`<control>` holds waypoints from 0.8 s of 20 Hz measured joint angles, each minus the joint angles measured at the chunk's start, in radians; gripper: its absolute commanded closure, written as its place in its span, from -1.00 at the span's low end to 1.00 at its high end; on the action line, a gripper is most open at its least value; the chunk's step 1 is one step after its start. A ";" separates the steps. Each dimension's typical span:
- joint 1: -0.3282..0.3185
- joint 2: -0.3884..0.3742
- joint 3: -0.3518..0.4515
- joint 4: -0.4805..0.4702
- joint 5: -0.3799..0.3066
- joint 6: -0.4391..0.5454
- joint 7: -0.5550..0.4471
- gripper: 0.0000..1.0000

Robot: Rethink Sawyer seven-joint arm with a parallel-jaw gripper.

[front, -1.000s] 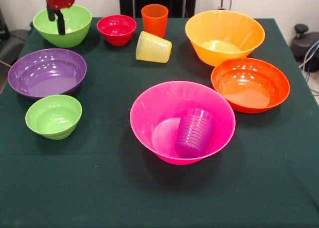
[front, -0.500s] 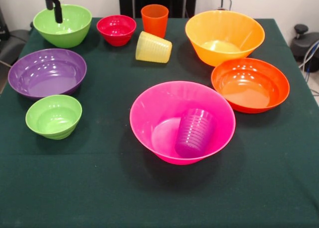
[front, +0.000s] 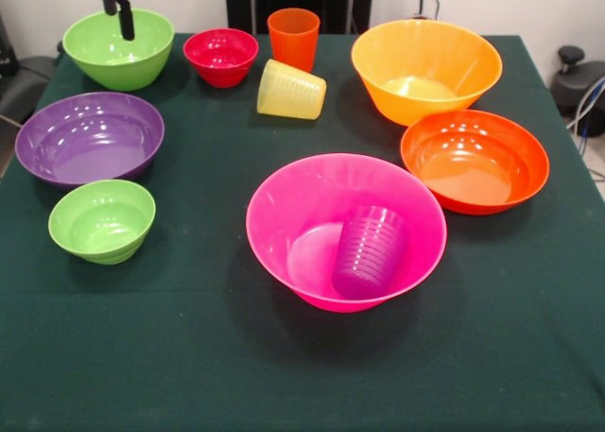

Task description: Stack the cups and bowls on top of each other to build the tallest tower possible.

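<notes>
The large pink bowl (front: 284, 196) sits at the centre front with the purple cup (front: 371, 250) lying tilted inside it. The purple bowl (front: 90, 137) and a small green bowl (front: 101, 220) are at the left. At the back stand a medium green bowl (front: 142, 59), a small red bowl (front: 220, 56) and an upright orange cup (front: 293, 37). The yellow cup (front: 291, 90) lies on its side. On the right are the yellow-orange bowl (front: 425, 68) and the orange-red bowl (front: 475, 160). My gripper (front: 118, 25) hangs open and empty above the medium green bowl at the top left.
A dark green cloth (front: 189, 356) covers the table. Dark equipment (front: 577, 82) stands off the right edge.
The gripper has risen from the medium green bowl and shifted slightly to the right. No bowl or cup has moved.
</notes>
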 measured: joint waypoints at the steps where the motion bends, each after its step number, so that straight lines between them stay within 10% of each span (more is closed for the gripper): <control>1: 0.000 0.000 0.000 0.001 0.000 0.000 0.000 -1.00; 16: -0.005 0.054 0.000 0.014 0.000 -0.096 0.000 -1.00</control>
